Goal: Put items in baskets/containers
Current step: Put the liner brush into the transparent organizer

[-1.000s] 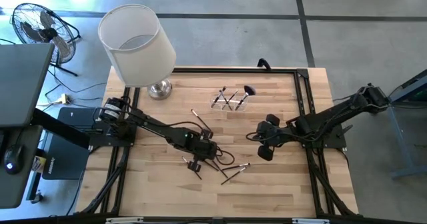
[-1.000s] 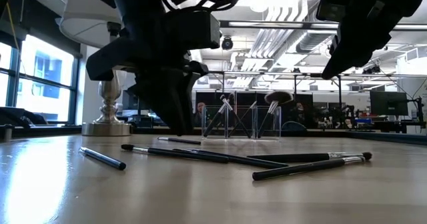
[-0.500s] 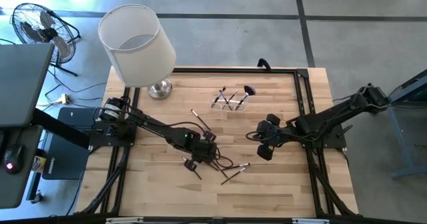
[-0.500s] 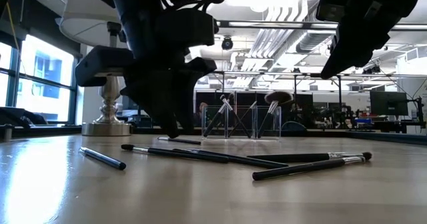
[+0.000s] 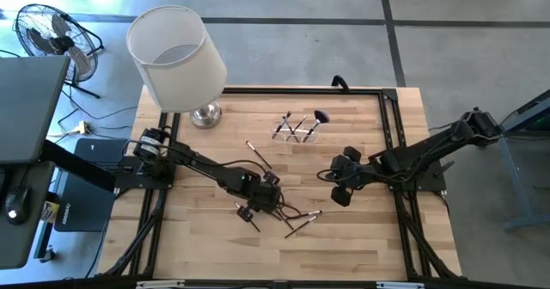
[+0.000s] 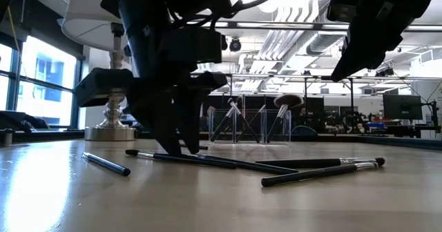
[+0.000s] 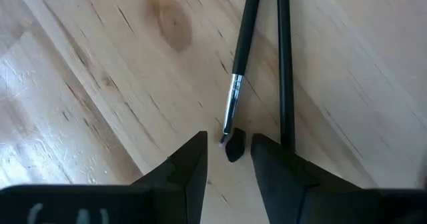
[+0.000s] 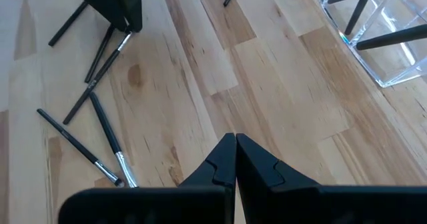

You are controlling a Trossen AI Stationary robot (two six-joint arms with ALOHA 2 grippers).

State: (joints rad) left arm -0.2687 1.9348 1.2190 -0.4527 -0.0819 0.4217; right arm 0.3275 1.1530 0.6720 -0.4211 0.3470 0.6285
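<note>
Step in hand, as judged: pickup of a loose brush. Left gripper (image 5: 263, 194) is low over the brush pile (image 5: 288, 213) at the worktop (image 5: 361, 246) centre-near. Its jaws are part open, straddling the bristle tip of one brush (image 7: 239, 84); nothing gripped yet. Right gripper (image 5: 341, 188) waits to the right, jaws closed, empty. Holder (image 5: 296, 131) sits at the far middle, some brushes already standing in it.

Next move calls for: lower slightly, close on the ferrule, lift clear of the neighbouring handle, carry far to the holder.
</note>
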